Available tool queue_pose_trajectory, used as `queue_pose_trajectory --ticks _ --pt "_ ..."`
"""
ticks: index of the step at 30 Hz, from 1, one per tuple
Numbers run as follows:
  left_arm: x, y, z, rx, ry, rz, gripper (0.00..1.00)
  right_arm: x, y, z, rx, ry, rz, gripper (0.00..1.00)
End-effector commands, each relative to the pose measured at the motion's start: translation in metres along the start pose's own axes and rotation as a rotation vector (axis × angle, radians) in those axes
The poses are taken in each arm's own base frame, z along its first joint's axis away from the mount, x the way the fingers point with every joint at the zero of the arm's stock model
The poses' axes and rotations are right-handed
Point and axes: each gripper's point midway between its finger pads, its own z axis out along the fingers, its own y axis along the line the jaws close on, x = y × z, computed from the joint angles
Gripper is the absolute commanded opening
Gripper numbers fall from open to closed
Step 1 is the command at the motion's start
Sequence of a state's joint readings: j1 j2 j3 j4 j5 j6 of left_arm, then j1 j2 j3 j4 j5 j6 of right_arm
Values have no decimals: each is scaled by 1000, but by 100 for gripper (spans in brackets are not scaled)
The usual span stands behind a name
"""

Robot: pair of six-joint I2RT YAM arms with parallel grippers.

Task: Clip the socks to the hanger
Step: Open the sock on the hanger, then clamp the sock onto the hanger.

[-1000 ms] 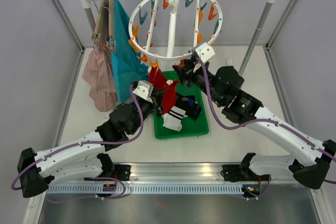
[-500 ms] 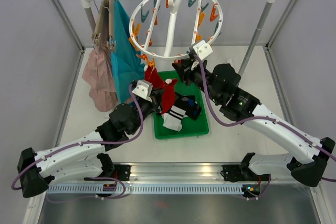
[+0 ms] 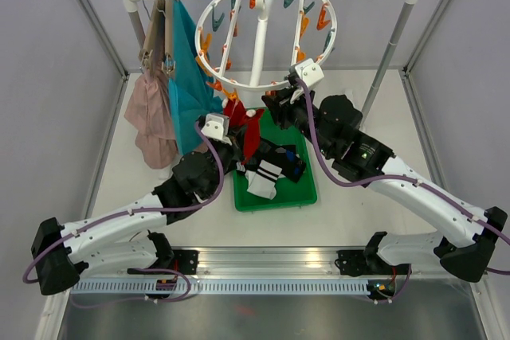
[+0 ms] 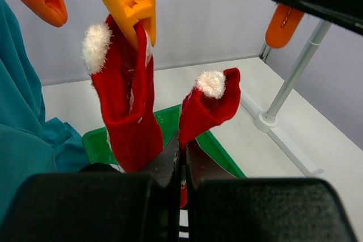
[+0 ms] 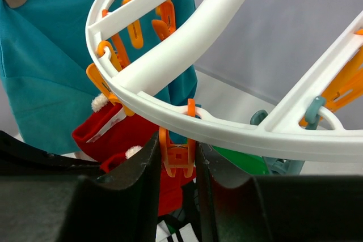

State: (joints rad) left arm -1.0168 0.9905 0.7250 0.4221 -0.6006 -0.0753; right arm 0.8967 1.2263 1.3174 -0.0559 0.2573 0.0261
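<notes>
As left jaws pinch sock (image 4: 207, 109), clip (image 5: 177, 154) gripped

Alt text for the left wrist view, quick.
The left gripper, shut, holds a red sock by its upper part, white tuft on top. Beside it, a second red sock hangs from an orange clip above the green tray.

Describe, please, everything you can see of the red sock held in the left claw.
The red sock is small and soft-looking, bright red fabric with a fluffy white tuft at its top end. It hangs down, its top folded over to the right in the left wrist view. The left claw, shut, pinches its upper part; nothing else visibly touches it. It is held above the green tray, beside a second red sock hanging from an orange clip, a gap between them.
</notes>
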Motion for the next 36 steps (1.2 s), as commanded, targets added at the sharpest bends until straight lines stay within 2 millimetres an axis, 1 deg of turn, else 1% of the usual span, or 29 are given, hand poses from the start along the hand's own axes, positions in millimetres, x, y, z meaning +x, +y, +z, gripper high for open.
queue_pose_trajectory --ticks 1,4,12,24,36 --pt "-40 0 8 -43 -104 -135 2 -16 -1 0 18 -29 42 0" --pt "-43 -4 13 -38 -112 -152 2 -16 -1 1 26 -26 50 0" --pt "-40 -15 21 -13 -108 -171 2 -16 -2 4 42 -19 71 0" --pt "-47 -21 21 15 -122 -189 2 -13 -3 7 56 -4 83 0" --pt "-53 -21 18 27 -135 -211 2 -8 -3 12 67 13 79 0"
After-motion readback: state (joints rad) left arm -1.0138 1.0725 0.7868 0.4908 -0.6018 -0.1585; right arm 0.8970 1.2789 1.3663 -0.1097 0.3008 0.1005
